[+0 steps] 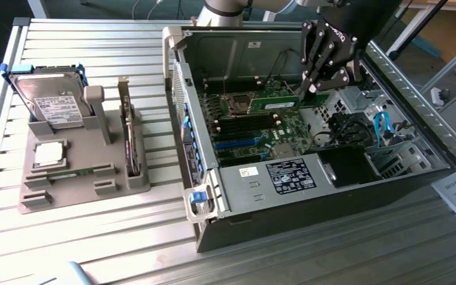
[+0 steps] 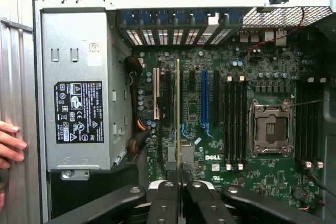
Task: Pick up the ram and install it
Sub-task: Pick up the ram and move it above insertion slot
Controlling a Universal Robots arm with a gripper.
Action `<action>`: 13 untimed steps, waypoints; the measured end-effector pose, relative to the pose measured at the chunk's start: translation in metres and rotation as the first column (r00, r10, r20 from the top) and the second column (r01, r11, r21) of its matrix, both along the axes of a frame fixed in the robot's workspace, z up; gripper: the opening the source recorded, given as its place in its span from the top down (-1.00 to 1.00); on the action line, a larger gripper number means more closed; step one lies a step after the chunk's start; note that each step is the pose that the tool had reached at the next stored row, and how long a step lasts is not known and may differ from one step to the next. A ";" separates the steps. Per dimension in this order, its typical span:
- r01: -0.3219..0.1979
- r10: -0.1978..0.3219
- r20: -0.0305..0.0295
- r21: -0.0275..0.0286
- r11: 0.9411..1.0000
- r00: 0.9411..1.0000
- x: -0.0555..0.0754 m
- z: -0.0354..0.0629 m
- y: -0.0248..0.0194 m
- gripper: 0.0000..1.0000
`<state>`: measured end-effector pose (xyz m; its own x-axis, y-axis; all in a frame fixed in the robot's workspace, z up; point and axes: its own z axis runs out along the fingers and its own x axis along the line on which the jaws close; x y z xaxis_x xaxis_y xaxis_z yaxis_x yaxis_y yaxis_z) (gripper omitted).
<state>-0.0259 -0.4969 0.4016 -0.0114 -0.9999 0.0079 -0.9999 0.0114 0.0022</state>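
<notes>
While I watch the scene from my remote station, I count one gripper and it is closed narrow on one thing: the ram, a long thin green stick. In the exterior view the gripper hangs inside the open computer case, and the ram lies across, just beside the one CPU socket. I cannot tell if its lower edge touches the motherboard.

In the wrist view I see the ram by its edge, as one thin pale line going away from the gripper, whose two fingers press it from both sides. This line runs over the motherboard near the one blue slot. The CPU socket stands well apart from it, with long black memory slots between them; their number I cannot count surely. One power supply with one black label fills one side of the case, and one hand of a person rests at the outer wall.

On the metal table, at the exterior view's left of the case, stands one grey holder. It carries one hard drive, upright, one square processor chip, one expansion card standing on its edge, and what seems one second ram stick lying low.
</notes>
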 end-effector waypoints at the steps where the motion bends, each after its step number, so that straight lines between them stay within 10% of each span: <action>1: 0.000 0.000 0.000 0.000 1.000 1.000 0.000 0.0000 0.0009 0.76; 13: 0.000 0.000 0.000 0.000 1.000 1.000 0.000 -0.0002 0.0139 0.76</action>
<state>-0.0259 -0.4830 0.4014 -0.0114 -0.9999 0.0079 -0.9999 0.0114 0.0022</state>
